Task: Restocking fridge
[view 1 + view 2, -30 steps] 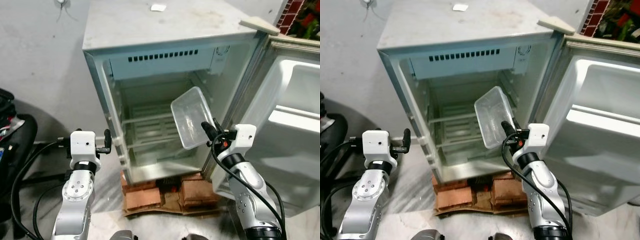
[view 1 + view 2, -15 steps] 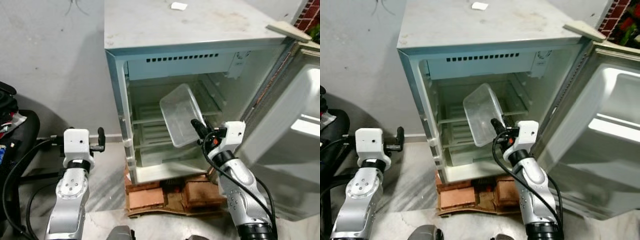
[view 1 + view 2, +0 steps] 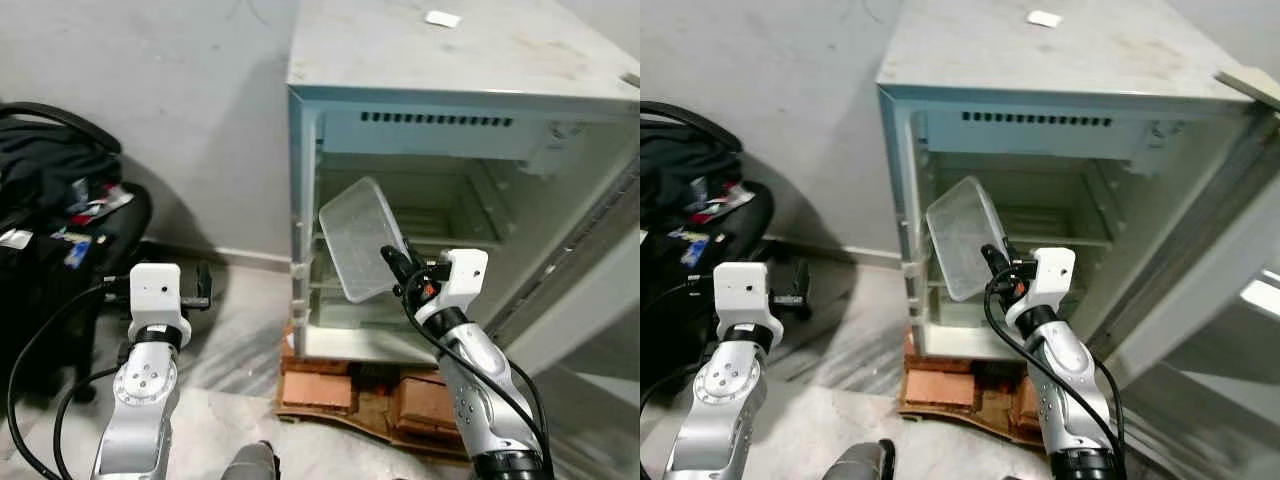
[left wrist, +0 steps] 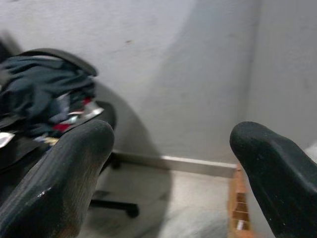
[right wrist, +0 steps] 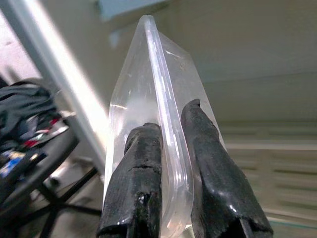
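Left eye view: the fridge [image 3: 470, 190] door is cut off at the frame edge. A clear tub [image 3: 360, 238] is held tilted before the open fridge by the right gripper [image 3: 392, 264].

Left wrist view: the left gripper [image 4: 168, 163] is spread wide, with nothing held.

Right wrist view: the tub's rim is pinched between both fingers [image 5: 138, 163].

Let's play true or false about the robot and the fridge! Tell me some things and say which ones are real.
1. The right gripper is pinching the rim of a clear plastic container. True.
2. The fridge door is closed. False: it stands open, and the wire shelves inside show.
3. The container is full of food. False: it looks empty and see-through.
4. The left gripper is open and holds nothing. True.
5. The fridge stands on bricks. True.
6. A blue ball sits on top of the fridge. False: a small white scrap lies there.
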{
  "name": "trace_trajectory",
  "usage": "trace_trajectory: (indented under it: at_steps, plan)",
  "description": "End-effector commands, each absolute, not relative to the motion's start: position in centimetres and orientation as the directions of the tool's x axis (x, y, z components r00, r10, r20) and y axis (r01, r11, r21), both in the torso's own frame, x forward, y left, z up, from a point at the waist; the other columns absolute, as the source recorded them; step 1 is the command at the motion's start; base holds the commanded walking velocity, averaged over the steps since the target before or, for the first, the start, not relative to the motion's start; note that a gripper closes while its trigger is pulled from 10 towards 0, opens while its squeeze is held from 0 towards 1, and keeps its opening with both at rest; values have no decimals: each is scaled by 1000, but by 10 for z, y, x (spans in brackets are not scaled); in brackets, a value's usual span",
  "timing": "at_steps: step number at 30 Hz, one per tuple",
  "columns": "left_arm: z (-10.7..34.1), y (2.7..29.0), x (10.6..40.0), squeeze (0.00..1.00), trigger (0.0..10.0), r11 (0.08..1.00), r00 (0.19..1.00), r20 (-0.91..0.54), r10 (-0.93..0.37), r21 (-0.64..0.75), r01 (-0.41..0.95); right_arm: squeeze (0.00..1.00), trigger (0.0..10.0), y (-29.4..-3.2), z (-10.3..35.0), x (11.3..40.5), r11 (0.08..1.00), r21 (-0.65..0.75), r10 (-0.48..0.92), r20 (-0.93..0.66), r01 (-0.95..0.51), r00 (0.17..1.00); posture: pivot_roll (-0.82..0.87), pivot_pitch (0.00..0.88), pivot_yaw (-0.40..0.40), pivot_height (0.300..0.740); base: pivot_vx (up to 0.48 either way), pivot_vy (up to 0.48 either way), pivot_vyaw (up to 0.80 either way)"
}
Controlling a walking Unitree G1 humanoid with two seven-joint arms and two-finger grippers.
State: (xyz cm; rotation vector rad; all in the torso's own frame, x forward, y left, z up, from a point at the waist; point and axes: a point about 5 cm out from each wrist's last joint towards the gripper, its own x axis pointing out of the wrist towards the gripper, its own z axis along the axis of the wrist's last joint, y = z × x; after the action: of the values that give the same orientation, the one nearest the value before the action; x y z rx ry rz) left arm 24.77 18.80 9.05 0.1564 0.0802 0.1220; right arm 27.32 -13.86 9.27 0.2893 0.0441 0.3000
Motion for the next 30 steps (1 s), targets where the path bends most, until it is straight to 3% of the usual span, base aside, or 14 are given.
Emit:
trace_trajectory:
  at_steps: [1, 22, 30]
  plan:
    - [93, 188, 246, 0, 10000, 981, 990, -63, 129, 157, -118, 0, 10000, -143, 95, 277, 920, 293, 273, 1, -261, 962, 103, 64, -21, 740, 0, 0, 0]
    - [92, 188, 237, 0, 10000, 986, 990, -77, 120, 122, -110, 0, 10000, -154, 87, 261, 931, 295, 238, -42, -216, 970, 96, 77, -26, 740, 0, 0, 0]
    - [91, 187, 234, 0, 10000, 988, 990, -82, 114, 112, -105, 0, 10000, -154, 87, 261, 932, 286, 243, -45, -221, 969, 95, 79, -28, 740, 247, 0, 0]
